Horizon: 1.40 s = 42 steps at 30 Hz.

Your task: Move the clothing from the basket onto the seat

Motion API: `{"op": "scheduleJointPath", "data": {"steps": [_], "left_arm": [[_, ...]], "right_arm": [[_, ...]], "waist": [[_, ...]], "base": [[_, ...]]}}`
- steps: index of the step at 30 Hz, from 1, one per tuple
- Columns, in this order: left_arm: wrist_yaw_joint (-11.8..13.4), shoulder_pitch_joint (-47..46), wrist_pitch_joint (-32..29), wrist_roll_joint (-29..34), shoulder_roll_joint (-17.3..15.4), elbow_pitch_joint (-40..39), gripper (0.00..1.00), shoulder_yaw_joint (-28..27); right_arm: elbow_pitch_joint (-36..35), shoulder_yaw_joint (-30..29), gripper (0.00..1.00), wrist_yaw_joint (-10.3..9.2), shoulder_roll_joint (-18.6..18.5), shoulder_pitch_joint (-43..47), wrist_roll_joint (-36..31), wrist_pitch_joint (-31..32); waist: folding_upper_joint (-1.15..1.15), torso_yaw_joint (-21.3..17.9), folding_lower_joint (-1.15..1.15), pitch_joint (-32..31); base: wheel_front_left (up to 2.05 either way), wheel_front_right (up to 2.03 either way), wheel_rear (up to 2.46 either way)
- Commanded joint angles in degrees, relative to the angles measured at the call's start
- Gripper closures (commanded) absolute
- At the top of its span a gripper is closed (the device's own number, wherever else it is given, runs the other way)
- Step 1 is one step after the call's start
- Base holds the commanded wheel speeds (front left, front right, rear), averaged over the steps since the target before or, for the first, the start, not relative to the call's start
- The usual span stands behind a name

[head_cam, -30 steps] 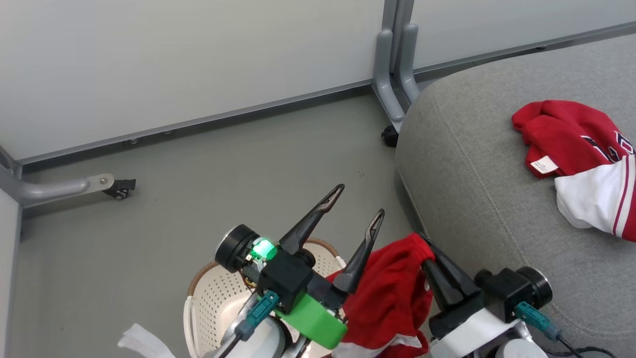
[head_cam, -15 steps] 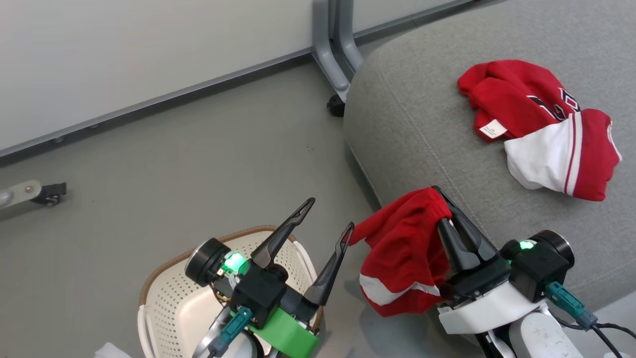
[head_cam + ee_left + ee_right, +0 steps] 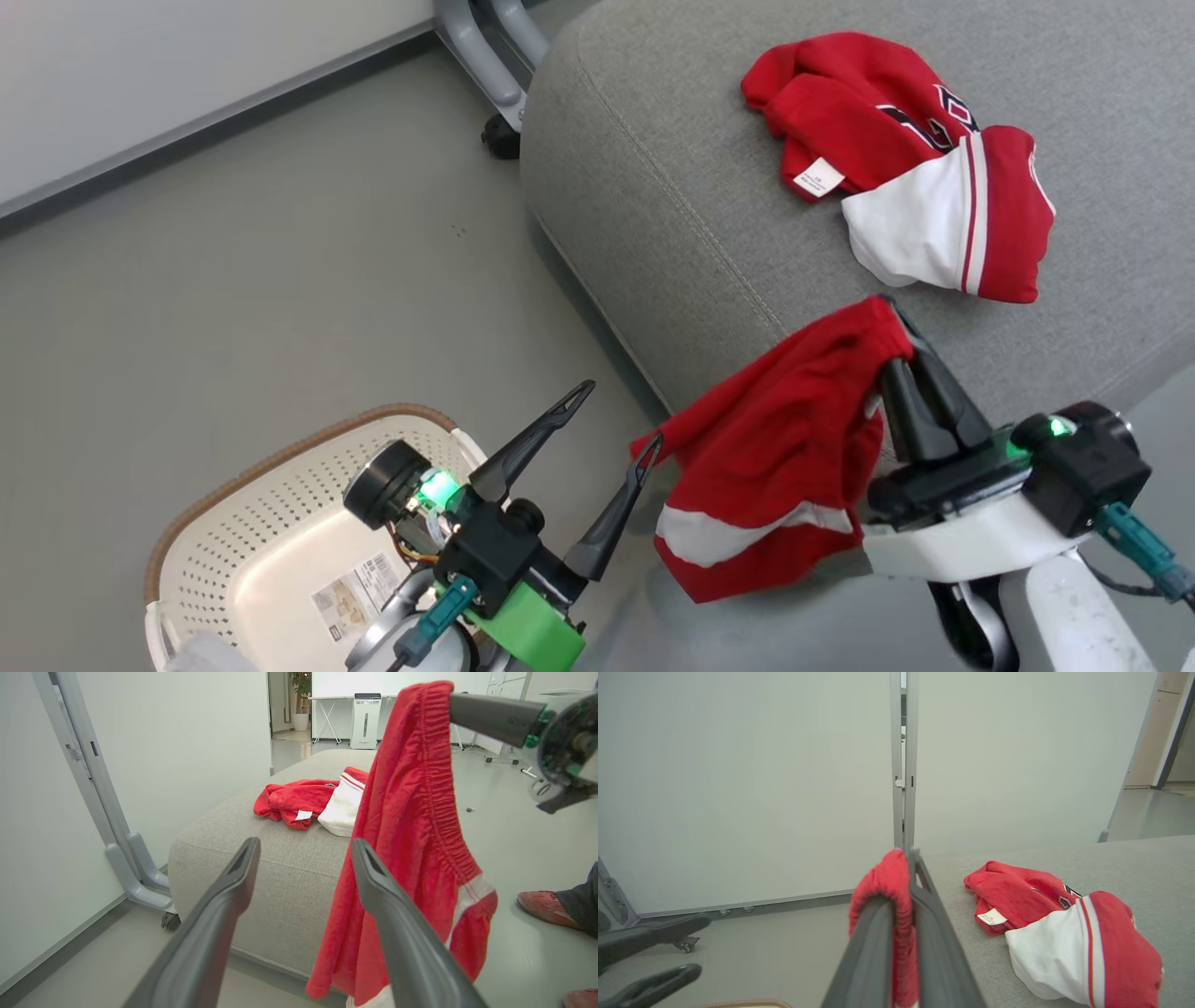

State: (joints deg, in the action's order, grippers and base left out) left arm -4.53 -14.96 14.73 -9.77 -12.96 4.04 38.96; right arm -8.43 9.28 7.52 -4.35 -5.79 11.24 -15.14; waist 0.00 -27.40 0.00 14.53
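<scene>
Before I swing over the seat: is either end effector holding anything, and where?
Right end effector pinches the red shorts by their elastic waistband; left end effector open, empty.

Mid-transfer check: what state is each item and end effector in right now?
Left end effector, open, holding nothing.
Right end effector, shut on the red shorts.
Red shorts, hanging by the waistband, not yet on the seat.
Jersey, crumpled, lying on the seat.
Basket, upright on the floor, no clothing in the part that shows.
Seat, carrying the jersey.
</scene>
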Motion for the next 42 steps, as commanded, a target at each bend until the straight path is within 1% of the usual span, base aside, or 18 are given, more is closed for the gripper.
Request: {"op": "scheduleJointPath", "data": {"steps": [1, 4, 8, 10, 12, 14, 15, 19, 22, 26, 31, 33, 34, 35, 36, 39, 42], "left_arm": [[-0.19, -0.87, -0.05, 0.39, -0.88, 0.06, 0.0, -0.1], [-0.56, -1.77, -0.57, 0.81, -1.6, -0.89, 0.0, 0.58], [-1.12, -3.08, -1.98, 1.35, -2.87, -2.47, 0.0, 1.37], [-1.44, -3.69, -2.58, 0.58, -2.97, -3.47, 0.0, 1.55], [-1.68, -4.47, -3.6, -0.09, -3.3, -4.47, 0.0, 1.89], [-1.93, -5.57, -4.47, -0.36, -3.83, -5.62, 0.0, 2.32], [-2.05, -6.32, -4.97, -0.19, -4.26, -6.4, 0.0, 2.68], [-2.2, -8.43, -5.92, 0.3, -5.25, -8.62, 0.0, 2.58], [-1.63, -9.29, -5.95, 0.15, -5.48, -9.74, 0.0, 1.89], [-1.45, -10.15, -5.81, -0.78, -4.62, -9.97, 0.0, 1.51], [-1.01, -10.9, -4.67, -1.43, -3.09, -8.92, 0.0, 1.67], [-0.59, -10.61, -4.27, -2.05, -2.73, -8.04, 0.0, 1.34], [-0.23, -10.26, -3.92, -2.3, -2.52, -7.72, 0.0, 1.01], [0.16, -9.72, -3.63, -2.99, -2.18, -7.33, 0.0, 0.67], [0.48, -9.18, -3.29, -3.31, -2.04, -7.02, 0.0, 0.33], [1.13, -7.45, -2.44, -5.87, -1.43, -5.94, 0.0, -0.97], [1.66, -6.24, -1.85, -7.36, -0.93, -4.94, 0.0, -1.82]], "right_arm": [[-1.18, -0.61, 1.0, -0.06, -0.29, -2.59, -0.42, -0.01], [-2.08, -1.73, 1.0, -0.06, -2.0, -7.02, -0.73, -0.02], [-2.24, -4.6, 1.0, -0.06, -5.78, -17.52, -0.58, -0.02], [-1.51, -7.46, 1.0, -0.06, -7.1, -23.44, 0.69, -0.02], [-0.5, -10.92, 1.0, -0.07, -9.16, -29.79, 2.18, -0.01], [2.12, -14.14, 1.0, -0.06, -12.05, -36.03, 3.89, -0.01], [4.03, -16.0, 1.0, -0.07, -14.35, -39.65, 4.65, -0.01], [9.89, -20.42, 1.0, -0.07, -21.42, -47.12, 5.12, -0.01], [14.78, -22.79, 1.0, -0.06, -23.59, -48.17, 4.9, 0.0], [22.52, -24.37, 1.0, -0.07, -24.28, -43.21, 4.21, -0.01], [32.19, -29.84, 1.0, -0.07, -21.97, -34.02, 1.23, -0.02], [33.97, -31.69, 1.0, -0.07, -20.63, -30.4, 0.8, -0.02], [33.98, -32.38, 0.95, -0.07, -20.13, -28.7, 0.73, -0.01], [33.6, -32.95, 0.42, -0.07, -19.24, -26.6, 0.49, -0.02], [33.03, -33.78, 0.0, -0.07, -18.48, -25.13, -0.02, -0.02], [30.27, -35.22, 0.0, -0.06, -14.61, -19.78, -0.54, -0.01], [27.51, -34.99, 0.0, -0.07, -12.06, -14.72, -1.18, -0.02]], "waist": [[0.0, -2.13, 0.0, 3.18], [0.0, -2.12, 0.0, 5.22], [0.0, -0.98, 0.0, 9.01], [0.0, 0.01, 0.0, 11.1], [0.0, 1.42, 0.0, 13.31], [0.0, 3.2, 0.0, 15.46], [0.0, 4.54, 0.0, 16.81], [0.0, 8.24, 0.0, 20.48], [0.0, 9.82, 0.0, 22.62], [0.0, 11.19, 0.0, 24.43], [0.0, 12.6, 0.0, 23.78], [0.0, 12.76, 0.0, 22.61], [0.0, 12.69, 0.0, 21.87], [0.0, 12.51, 0.0, 21.04], [0.0, 12.29, 0.0, 20.34], [0.0, 11.31, 0.0, 17.26], [0.0, 10.49, 0.0, 14.19]], "base": [[0.0, 0.0, 0.0], [0.0, 0.0, 0.0], [0.0, 0.0, 0.0], [0.0, 0.0, 0.0], [0.0, 0.0, 0.0], [0.0, 0.0, 0.0], [0.0, 0.0, 0.0], [0.0, 0.0, 0.0], [0.0, 0.0, 0.0], [0.0, 0.0, 0.0], [0.0, 0.0, 0.0], [0.0, 0.0, 0.0], [0.0, 0.0, 0.0], [0.0, 0.0, 0.0], [0.0, 0.0, 0.0], [0.0, 0.0, 0.0], [0.0, 0.0, 0.0]]}}
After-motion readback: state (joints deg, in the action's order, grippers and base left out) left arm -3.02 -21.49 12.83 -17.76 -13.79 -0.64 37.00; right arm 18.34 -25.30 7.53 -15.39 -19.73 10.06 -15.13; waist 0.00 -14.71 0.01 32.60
